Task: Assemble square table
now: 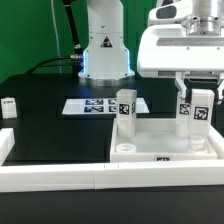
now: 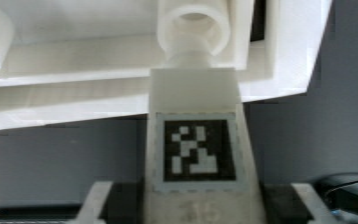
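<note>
The white square table top (image 1: 160,140) lies at the exterior view's lower right, rim up. One tagged white leg (image 1: 125,108) stands upright on its far-left corner. Another tagged leg (image 1: 197,110) stands over the top's near-right corner, and my gripper (image 1: 197,95) is shut on its upper part from above. In the wrist view this leg (image 2: 199,130) runs away from my gripper (image 2: 202,205), its far end with a narrow peg at the round hole in the table top's corner. The fingers (image 2: 105,200) press on both sides of it. A third leg (image 1: 9,107) lies loose at the far left.
The marker board (image 1: 100,105) lies on the black table behind the top. A long white border wall (image 1: 55,165) runs along the front edge. The robot base (image 1: 103,50) stands at the back.
</note>
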Tool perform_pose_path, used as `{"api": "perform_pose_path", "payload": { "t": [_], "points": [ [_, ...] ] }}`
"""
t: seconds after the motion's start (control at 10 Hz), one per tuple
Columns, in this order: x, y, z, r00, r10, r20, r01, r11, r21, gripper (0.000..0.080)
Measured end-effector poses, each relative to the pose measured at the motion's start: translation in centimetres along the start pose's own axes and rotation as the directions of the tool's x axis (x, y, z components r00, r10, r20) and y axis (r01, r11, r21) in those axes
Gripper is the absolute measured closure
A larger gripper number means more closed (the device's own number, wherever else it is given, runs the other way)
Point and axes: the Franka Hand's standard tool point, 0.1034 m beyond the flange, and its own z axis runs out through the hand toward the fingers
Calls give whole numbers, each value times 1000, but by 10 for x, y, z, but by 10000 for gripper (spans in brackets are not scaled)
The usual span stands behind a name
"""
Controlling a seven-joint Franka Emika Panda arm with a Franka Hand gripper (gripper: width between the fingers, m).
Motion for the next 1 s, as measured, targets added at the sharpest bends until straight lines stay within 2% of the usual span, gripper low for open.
{"api": "perform_pose_path", "payload": {
  "t": [0.3, 0.6, 1.0],
  "points": [
    [-5, -3, 1, 1000, -7, 6, 7, 1000, 3, 508],
    [-11, -11, 0, 1000, -15, 15, 15, 1000, 14, 508],
    [-14, -9, 4, 999, -27, 18, 27, 1000, 7, 508]
  ]
}}
